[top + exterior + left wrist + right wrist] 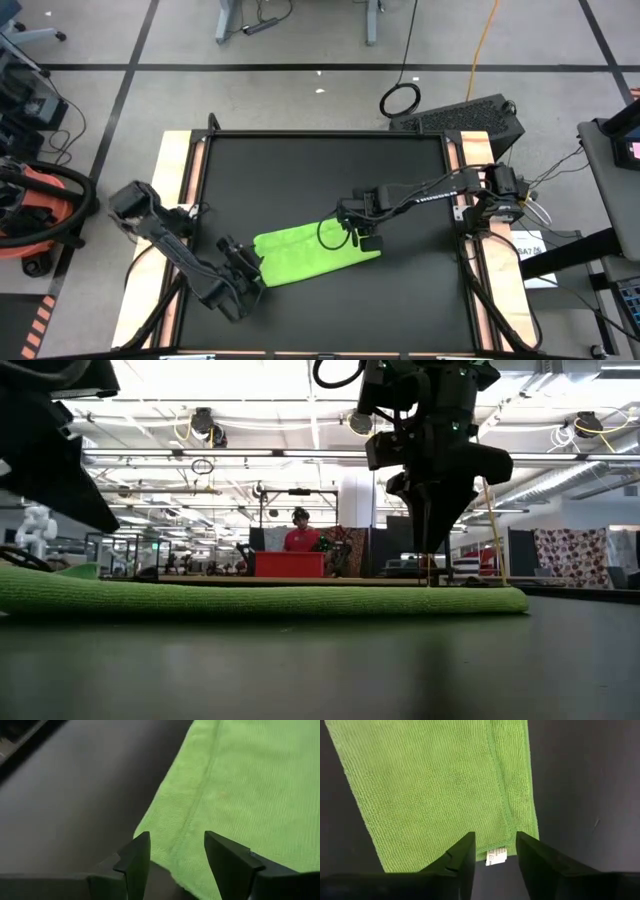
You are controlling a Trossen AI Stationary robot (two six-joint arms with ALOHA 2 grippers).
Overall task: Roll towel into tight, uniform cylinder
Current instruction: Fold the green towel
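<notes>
Towel: the lime-green soft cloth towel (316, 254) lay flat, unrolled, on the black table mat (320, 170);
Left gripper (176, 851): fingers apart, holding nothing, at one corner;
Right gripper (494, 847): fingers apart over the labelled end — empty;
Risk: uneven pinches could skew the roll — a loose cylinder.

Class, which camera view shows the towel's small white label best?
The right wrist view: the label sticks out from the towel edge, between the open right gripper fingers. The other views show the towel but no readable label.

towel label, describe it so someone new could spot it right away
Start at the black table mat and find the lime-green towel lying flat between both grippers. At its edge under the right gripper hangs a tiny white label, the only white thing on it.
</notes>
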